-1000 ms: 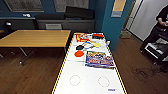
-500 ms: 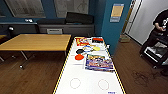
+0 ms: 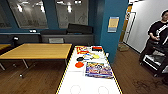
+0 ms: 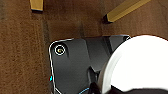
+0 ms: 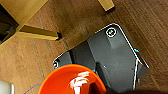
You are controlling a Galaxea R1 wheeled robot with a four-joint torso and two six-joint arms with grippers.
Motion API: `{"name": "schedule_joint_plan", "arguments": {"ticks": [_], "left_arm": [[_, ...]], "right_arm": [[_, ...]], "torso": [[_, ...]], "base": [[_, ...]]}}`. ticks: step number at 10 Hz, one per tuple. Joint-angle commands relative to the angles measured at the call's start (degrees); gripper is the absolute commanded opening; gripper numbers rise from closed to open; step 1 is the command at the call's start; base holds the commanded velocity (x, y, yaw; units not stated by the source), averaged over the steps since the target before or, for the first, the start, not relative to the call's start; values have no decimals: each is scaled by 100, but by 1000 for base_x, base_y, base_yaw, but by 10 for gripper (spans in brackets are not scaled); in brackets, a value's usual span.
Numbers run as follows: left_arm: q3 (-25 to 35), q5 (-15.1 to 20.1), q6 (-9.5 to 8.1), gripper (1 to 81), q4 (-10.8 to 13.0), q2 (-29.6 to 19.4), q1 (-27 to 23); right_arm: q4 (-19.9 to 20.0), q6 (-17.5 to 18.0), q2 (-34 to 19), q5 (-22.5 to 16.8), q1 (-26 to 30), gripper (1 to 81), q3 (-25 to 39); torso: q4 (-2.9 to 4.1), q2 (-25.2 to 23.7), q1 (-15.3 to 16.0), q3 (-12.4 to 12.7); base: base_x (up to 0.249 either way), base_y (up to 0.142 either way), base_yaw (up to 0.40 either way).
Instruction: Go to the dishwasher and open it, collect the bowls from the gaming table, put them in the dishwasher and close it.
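A white bowl (image 4: 136,65) hangs over the brown wood floor in the left wrist view, with my left gripper (image 4: 110,88) shut on its rim. In the right wrist view an orange bowl (image 5: 71,80) is carried the same way, its rim in my shut right gripper (image 5: 96,88). The robot's dark base plate lies beneath both bowls. The dishwasher is out of view.
A long white table (image 3: 75,80) with a yellow-black edge stands straight ahead, bearing colourful boxes (image 3: 98,69), an orange disc (image 3: 79,64) and small items. A wooden table (image 3: 37,51) stands to the left. A person (image 3: 157,37) with a rig is at the right.
The whole head picture has shifted a little as the camera moves; the white table and wooden table now sit slightly lower in the picture. The bowls stay held.
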Motion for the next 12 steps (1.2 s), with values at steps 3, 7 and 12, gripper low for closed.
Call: {"name": "schedule_joint_plan", "arguments": {"ticks": [3, 7, 12], "left_arm": [[-867, 140, 108, 10, 67, 431, 6], [-1412, 69, 117, 10, 67, 774, 190], [-1939, 0, 205, 10, 67, 1187, 287]], "right_arm": [[-254, -21, 125, -420, 143, 10, -395], [-361, -12, 687, -544, 64, 10, -993], [-370, -21, 909, -535, -15, 10, -1310]], "torso": [[0, -5, 1, 61], [0, -7, 1, 57], [0, -7, 1, 59]], "base": [[0, 0, 0], [0, 0, 0], [-30, 0, 0]]}}
